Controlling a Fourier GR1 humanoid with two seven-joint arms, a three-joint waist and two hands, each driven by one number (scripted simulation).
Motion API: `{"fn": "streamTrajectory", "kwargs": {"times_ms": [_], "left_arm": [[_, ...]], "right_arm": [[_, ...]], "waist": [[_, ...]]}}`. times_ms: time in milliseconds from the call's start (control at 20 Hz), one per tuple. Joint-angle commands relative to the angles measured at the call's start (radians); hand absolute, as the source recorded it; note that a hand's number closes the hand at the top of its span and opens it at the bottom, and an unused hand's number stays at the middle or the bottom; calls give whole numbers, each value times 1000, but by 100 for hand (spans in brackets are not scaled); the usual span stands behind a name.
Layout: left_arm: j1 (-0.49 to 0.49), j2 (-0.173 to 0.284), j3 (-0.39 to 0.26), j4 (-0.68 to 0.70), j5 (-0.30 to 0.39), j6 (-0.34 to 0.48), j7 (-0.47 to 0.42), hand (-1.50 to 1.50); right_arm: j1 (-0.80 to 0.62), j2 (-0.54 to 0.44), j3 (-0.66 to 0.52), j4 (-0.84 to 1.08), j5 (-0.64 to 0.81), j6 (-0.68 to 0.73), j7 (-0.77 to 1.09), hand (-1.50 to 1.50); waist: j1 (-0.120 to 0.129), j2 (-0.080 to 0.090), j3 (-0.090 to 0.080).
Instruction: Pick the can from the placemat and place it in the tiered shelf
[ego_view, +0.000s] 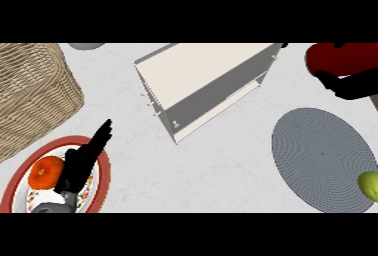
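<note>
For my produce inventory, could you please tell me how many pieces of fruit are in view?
2: an orange fruit on the red-rimmed plate at lower left, and a green fruit on the grey placemat, cut off by the right edge. The wicker basket could hide others.

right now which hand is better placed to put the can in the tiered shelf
Right. The right hand is already curled round the red can, off the placemat and just right of the tiered shelf. The left hand rests open over the plate, holding nothing.

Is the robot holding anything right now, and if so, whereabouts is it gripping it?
The right hand is curled round the red can, gripping its lower side. The left hand is open, holding nothing.
</note>
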Motion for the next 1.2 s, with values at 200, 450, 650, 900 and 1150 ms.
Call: {"fn": "streamTrajectory", "kwargs": {"times_ms": [200,450,650,900,1150], "left_arm": [[-23,-22,6,-27,-13,0,38,0],[-11,8,26,-8,-5,-44,5,0],[-18,-51,-25,-23,-46,-3,38,0],[-25,-31,11,-6,-39,-19,4,0],[-27,-27,15,-8,-38,-33,17,0]], "right_arm": [[-325,120,23,331,127,-44,24,150],[-406,218,91,546,237,-134,-94,150],[-534,255,88,773,282,-162,-184,150],[-619,317,86,966,316,-173,-256,150],[-688,386,84,1131,345,-189,-285,150]], "waist": [[11,3,0],[18,6,0],[32,12,0],[30,12,0],[35,15,0]]}}
